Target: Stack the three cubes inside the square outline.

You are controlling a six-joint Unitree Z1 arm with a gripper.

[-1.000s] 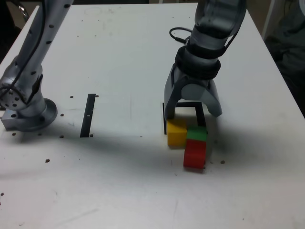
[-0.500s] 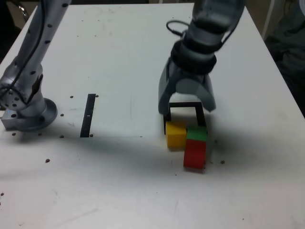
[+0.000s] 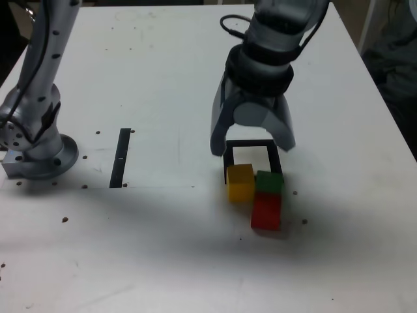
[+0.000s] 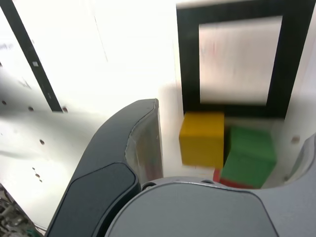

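Seemingly a robotics lab: jointed arm (image 3: 273, 52), tape-marked white tabletop (image 3: 169, 261).

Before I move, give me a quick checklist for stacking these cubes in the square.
1. Tool open: ok.
2. Tool free of any cube: ok.
3. White centre of the square outline free of cubes: ok.
4. Yellow cube within that white centre: not ok, it sits by one side of the outline.
5. All three cubes in one stack: not ok, yellow stands beside green.
6. Green resting on red: cannot tell.

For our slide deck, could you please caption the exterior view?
Open gripper above a square outline, near yellow, green and red cubes.
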